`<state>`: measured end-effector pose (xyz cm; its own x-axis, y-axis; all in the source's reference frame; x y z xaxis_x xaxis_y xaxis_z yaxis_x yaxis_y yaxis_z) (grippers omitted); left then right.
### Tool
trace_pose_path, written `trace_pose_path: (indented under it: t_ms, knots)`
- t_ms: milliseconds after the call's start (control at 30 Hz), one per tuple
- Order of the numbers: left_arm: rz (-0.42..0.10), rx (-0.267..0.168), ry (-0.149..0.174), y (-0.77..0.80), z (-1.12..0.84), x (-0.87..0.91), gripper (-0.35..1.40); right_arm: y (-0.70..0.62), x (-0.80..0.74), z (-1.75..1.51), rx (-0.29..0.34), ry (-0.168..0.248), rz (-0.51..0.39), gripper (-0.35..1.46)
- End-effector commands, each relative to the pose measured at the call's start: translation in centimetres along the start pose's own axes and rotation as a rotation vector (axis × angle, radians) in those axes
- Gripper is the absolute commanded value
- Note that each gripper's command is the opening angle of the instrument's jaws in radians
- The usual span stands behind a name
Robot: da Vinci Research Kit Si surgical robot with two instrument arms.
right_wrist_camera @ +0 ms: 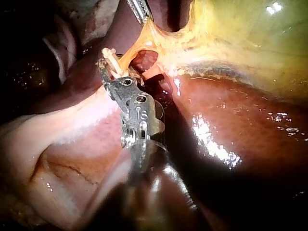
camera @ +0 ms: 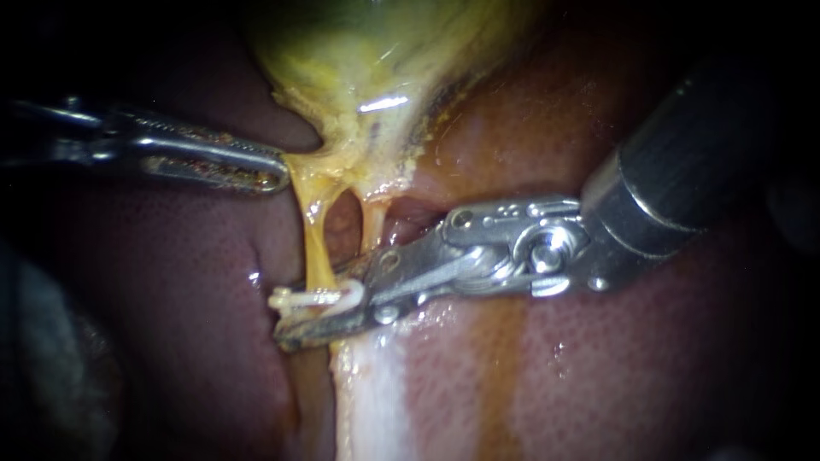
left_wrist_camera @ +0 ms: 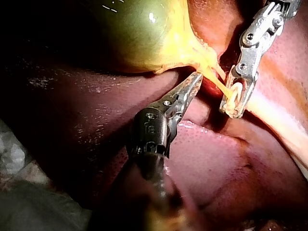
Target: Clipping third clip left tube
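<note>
Right instrument (camera: 290,320) jaws pinch a white clip (camera: 312,299) around the left tube (camera: 318,252); left instrument (camera: 275,171) jaws grip the gallbladder (camera: 376,77) edge.

The left instrument (camera: 272,169) enters from the left, its jaws lying together on a fold of yellow tissue (camera: 318,175) at the base of the gallbladder (camera: 376,68). Two thin strands run down from that tissue: the left tube (camera: 314,243) and the right tube (camera: 373,224), with a small window between them. The right instrument (camera: 318,312) reaches in from the right, its jaws holding a white clip (camera: 312,299) around the lower end of the left tube. Dark red liver (camera: 171,341) lies around and below.
</note>
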<state>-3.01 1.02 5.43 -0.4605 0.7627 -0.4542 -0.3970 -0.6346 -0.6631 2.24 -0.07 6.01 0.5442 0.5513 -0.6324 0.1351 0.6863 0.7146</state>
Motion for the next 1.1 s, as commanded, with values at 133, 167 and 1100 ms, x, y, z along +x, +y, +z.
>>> trace_pose_path:
  t_ms: [133,167,1100]
  knots:
    - [0.0,0.0,0.0,0.0,0.0,0.0,-0.35,0.0,0.0,0.0,-0.001,-0.002,0.0,0.02]
    - [0.0,0.0,0.0,0.0,0.0,0.0,-0.35,0.0,0.0,0.0,0.0,0.0,0.0,0.1]
    - [0.001,-0.001,0.0,-0.01,-0.02,-0.02,-0.35,0.2,0.05,-0.28,0.002,0.292,0.151,0.5]
